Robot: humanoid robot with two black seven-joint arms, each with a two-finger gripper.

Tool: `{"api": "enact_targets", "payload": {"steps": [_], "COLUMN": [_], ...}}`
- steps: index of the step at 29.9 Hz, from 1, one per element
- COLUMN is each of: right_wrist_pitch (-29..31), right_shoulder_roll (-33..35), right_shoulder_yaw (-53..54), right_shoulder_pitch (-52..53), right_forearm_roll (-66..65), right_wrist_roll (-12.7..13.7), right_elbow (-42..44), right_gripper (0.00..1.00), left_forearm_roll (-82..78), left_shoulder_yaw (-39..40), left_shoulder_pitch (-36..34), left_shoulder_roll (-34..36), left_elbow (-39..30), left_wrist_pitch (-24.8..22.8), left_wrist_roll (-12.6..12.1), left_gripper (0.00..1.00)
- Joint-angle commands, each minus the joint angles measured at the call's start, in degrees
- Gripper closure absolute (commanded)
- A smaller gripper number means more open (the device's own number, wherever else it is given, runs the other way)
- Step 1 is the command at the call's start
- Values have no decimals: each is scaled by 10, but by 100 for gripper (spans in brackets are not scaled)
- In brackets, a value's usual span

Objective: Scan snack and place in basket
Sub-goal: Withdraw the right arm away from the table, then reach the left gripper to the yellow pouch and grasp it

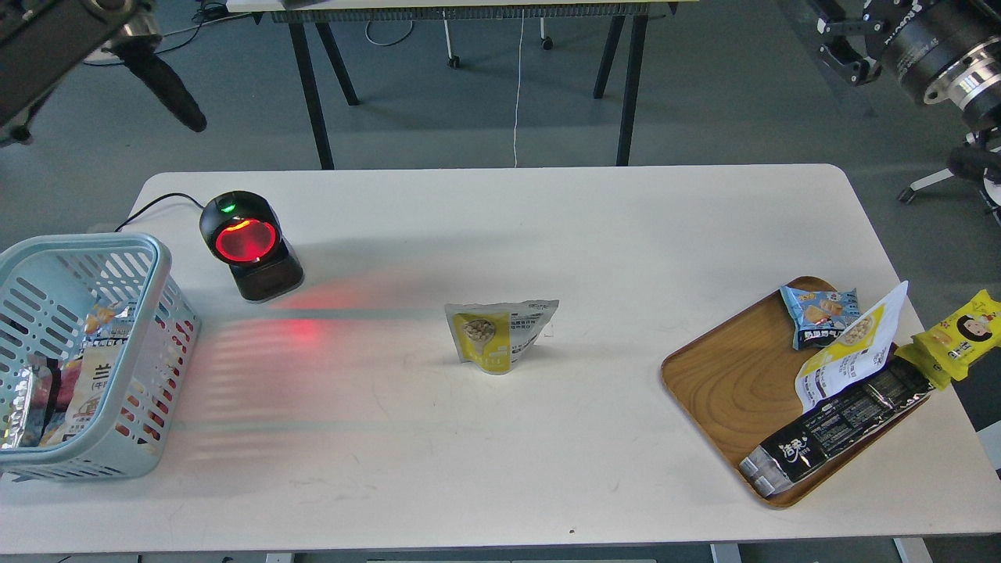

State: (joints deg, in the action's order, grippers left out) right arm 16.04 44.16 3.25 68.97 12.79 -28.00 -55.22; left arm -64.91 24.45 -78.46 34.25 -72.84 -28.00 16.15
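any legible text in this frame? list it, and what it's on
White brush-style characters on the long black packet at the tray's near edge: large, but I can't read them reliably.
"兰" on a pale packet inside the basket: partly hidden by the slots, uncertain.
Partial white lettering on the right arm's black housing: cut off, unreadable.
Print on the snack, the blue packet, the larger yellow-and-white pouch and the yellow packet: too small.
Scanner: none visible.

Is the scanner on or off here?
On. The scanner's round window glows red, a small green light shows on top, and red light spills across the table in front of it.
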Motion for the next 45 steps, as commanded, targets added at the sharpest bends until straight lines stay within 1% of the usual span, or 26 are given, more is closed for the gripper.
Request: {"api": "enact_targets", "payload": {"steps": [1,3,5,8,10,12,14,16,20,23,27,32,37,40,42,43,45], "right_wrist_pitch": [12,12,12,15,22,35,59,66,77,120,120,120,120,120,120,120,120], "right_shoulder_roll": [-12,-34,-75,-155,-195,-217,-226,-234,-238,-239,-238,-240,-270,-274,-274,-274,-274], "right_shoulder_yaw": [65,118,173,236,260,275,283,284,282,279,283,287,289,289,289,289,288], "right_shoulder_pitch": [-51,-73,-80,-82,-82,-83,-82,-78,-82,-109,-160,-170,-167,-162,-162,-161,-160], "right_forearm_roll": [82,112,116,116,115,115,114,114,113,113,113,113,113,113,113,113,113], "right_wrist_roll": [0,0,3,34,39,45,63,70,72,70,67,66,66,66,66,66,67], "right_elbow": [8,40,83,182,236,273,298,305,309,307,307,308,306,304,303,302,302], "right_gripper": [1,1,1,1,1,1,1,1,0,0,0,0,0,0,0,0,0], "left_forearm_roll": [-135,-210,-274,-384,-466,-542,-601,-601,-601,-601,-601,-601,-601,-601,-601,-601,-601], "left_shoulder_yaw": [-15,-42,-69,-98,-127,-152,-161,-160,-162,-163,-163,-161,-161,-163,-163,-162,-163], "left_shoulder_pitch": [5,2,2,8,17,33,51,66,74,74,73,88,99,100,105,111,124], "left_shoulder_roll": [-2,-15,-43,-87,-107,-120,-133,-143,-165,-171,-168,-157,-155,-146,-136,-128,-111], "left_elbow": [-108,-140,-150,-151,-151,-148,-145,-135,-109,-100,-83,-72,-71,-57,-52,-52,-53], "left_wrist_pitch": [0,0,0,0,0,0,0,0,0,0,0,0,0,0,0,0,0], "left_wrist_roll": [-2,-3,-2,-3,-2,-3,-3,-2,-3,-3,-1,-1,-1,-1,-1,-1,1], "left_gripper": [3,4,7,8,8,8,8,8,8,8,8,8,9,10,14,18,31]}}
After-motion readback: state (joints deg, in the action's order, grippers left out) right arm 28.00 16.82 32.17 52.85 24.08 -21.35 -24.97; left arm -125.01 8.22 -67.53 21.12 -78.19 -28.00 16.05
